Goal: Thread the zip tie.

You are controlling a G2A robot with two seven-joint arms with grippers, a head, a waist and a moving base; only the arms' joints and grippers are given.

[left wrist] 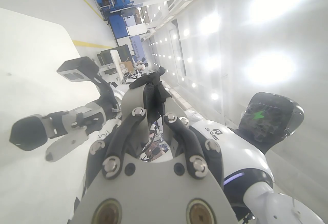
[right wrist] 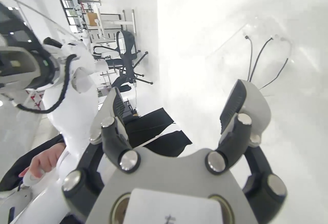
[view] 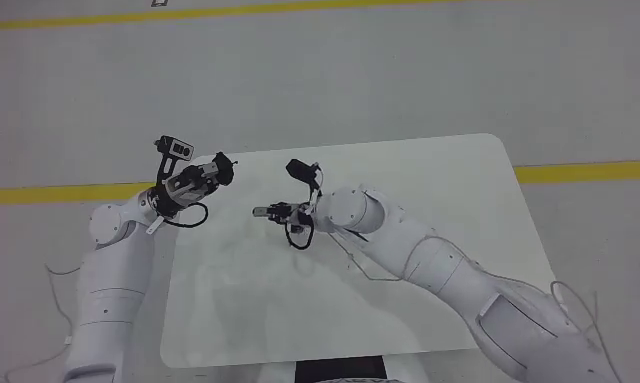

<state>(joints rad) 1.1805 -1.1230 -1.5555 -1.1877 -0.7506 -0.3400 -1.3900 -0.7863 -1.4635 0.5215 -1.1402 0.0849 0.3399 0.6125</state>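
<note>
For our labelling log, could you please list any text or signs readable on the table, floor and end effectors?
Zip ties: no print.
Floor tag: too small to read.
Label behind the right end effector: cut off at the picture's edge, unreadable.

The left arm is seen bent at the elbow, with the left gripper (view: pixel 222 169) levelled toward the other arm and its fingers (left wrist: pixel 133 103) pressed together. The right arm is stretched out from the shoulder. The right gripper (right wrist: pixel 177 87) is pointed back at the left one, its fingers (right wrist: pixel 256 104) spread wide. The two grippers are set near each other but apart.
</note>
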